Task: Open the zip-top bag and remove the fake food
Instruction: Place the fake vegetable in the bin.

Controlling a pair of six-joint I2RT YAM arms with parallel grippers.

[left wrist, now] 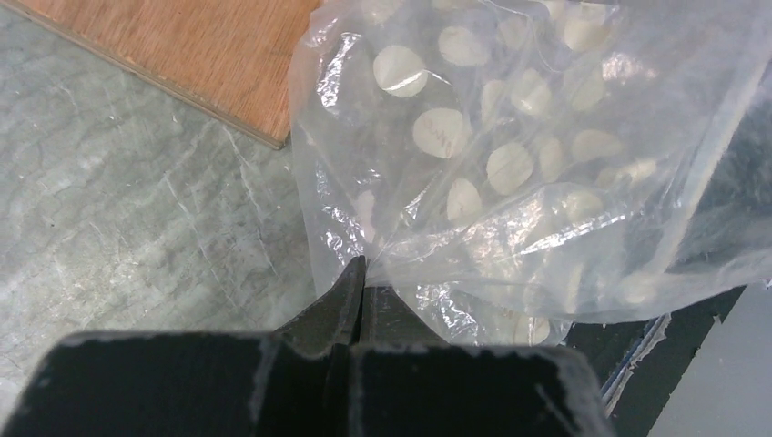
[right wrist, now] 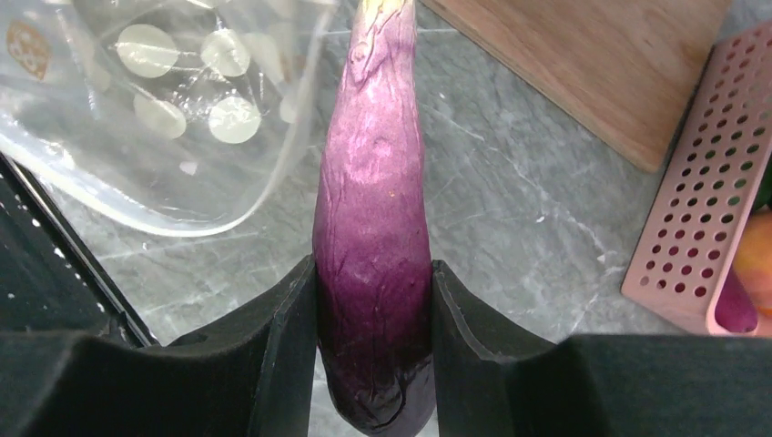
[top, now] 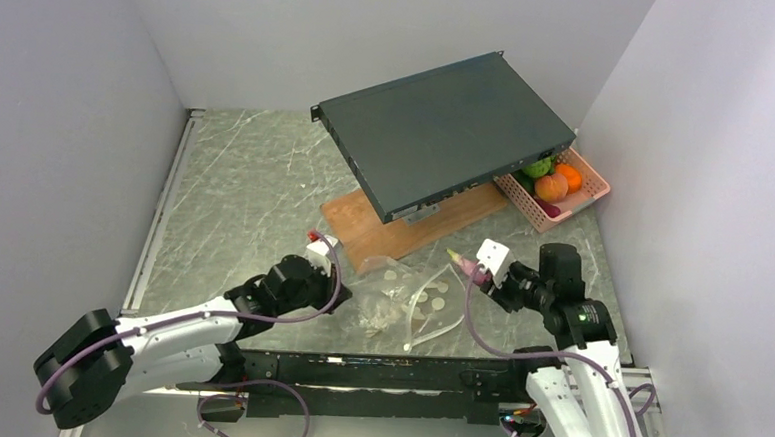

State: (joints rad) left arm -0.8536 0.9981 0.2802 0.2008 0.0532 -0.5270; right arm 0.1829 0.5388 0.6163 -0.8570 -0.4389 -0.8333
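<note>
Left pincer point(left wrist: 358, 291): jaws pressed together, with a fold of clear film from the zip-top bag point(top: 414, 300) pinched at its near left edge.
- The bag lies on the table point(top: 244, 201) between the two arms, just in front of the wooden board point(top: 358, 222).
- It is clear and crumpled, and printed with pale round dots.
- Its side toward the right arm bows out in a curve.

Right pincer point(right wrist: 373, 273): closed part-way onto the purple fake food piece point(right wrist: 371, 182).
- Both pads clamp the thick end of the piece, and its narrow tip points away from the wrist.
- The piece is outside the bag, just beside the bag's far right corner. I cannot tell whether they touch.

Pink lattice basket point(right wrist: 701, 209): at the far right of the table, holding an orange piece point(top: 552, 186) and a green piece point(top: 537, 168).

Black flat case point(top: 443, 131): lies over the board and partly covers the basket.
</note>
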